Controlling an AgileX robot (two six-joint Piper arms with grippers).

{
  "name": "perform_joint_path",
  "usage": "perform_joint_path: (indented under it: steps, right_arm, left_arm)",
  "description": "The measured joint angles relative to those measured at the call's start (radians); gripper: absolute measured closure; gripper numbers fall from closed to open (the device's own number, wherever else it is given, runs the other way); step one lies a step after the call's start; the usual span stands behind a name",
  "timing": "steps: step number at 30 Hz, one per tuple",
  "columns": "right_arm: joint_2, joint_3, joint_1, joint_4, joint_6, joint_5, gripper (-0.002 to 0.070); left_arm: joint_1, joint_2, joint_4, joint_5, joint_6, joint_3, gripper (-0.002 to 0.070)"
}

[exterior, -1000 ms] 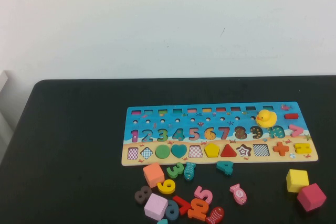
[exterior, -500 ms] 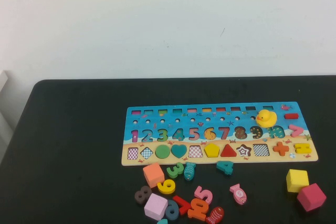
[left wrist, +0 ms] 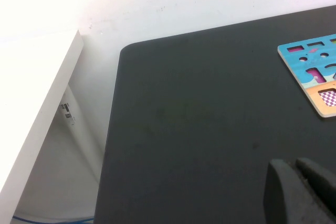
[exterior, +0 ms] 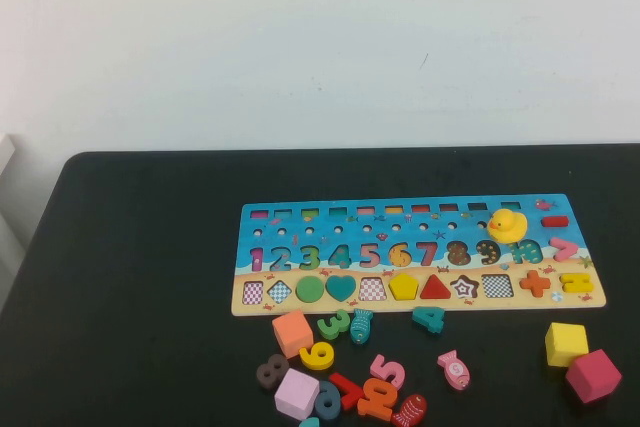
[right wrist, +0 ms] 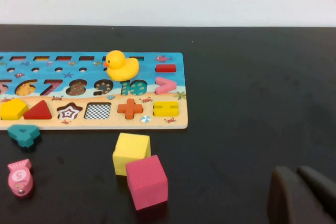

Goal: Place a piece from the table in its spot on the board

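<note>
Left fingers (left wrist: 279,192), right fingers (right wrist: 286,198) (closed) far from slotted piece (right wrist: 13,109).

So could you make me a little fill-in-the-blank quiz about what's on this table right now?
1. The yellow pentagon sits in the board between a checkered slot and the red ____.
2. The rubber duck stands on the ____.
3. The yellow cube touches the ____ cube.
4. The left gripper near the table's edge is ____; the right gripper looks the same.

Missing: triangle; board; pink; shut
</note>
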Motion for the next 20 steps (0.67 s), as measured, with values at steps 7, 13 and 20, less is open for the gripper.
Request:
perform_joint_path:
  steps: [7,13,20]
  right_arm:
    - [0.0,0.0,0.0,0.0,0.0,0.0,0.0657]
    - [0.0,0.0,0.001,0.0,0.0,0.0,0.0657]
    - [0.0,0.0,0.02,0.0,0.0,0.0,0.0657]
  left_arm:
    - [0.0,0.0,0.0,0.0,0.0,0.0,0.0676]
    - [0.0,0.0,0.0,0.0,0.0,0.0,0.0676]
    - [0.0,0.0,0.0,0.0,0.0,0.0,0.0676]
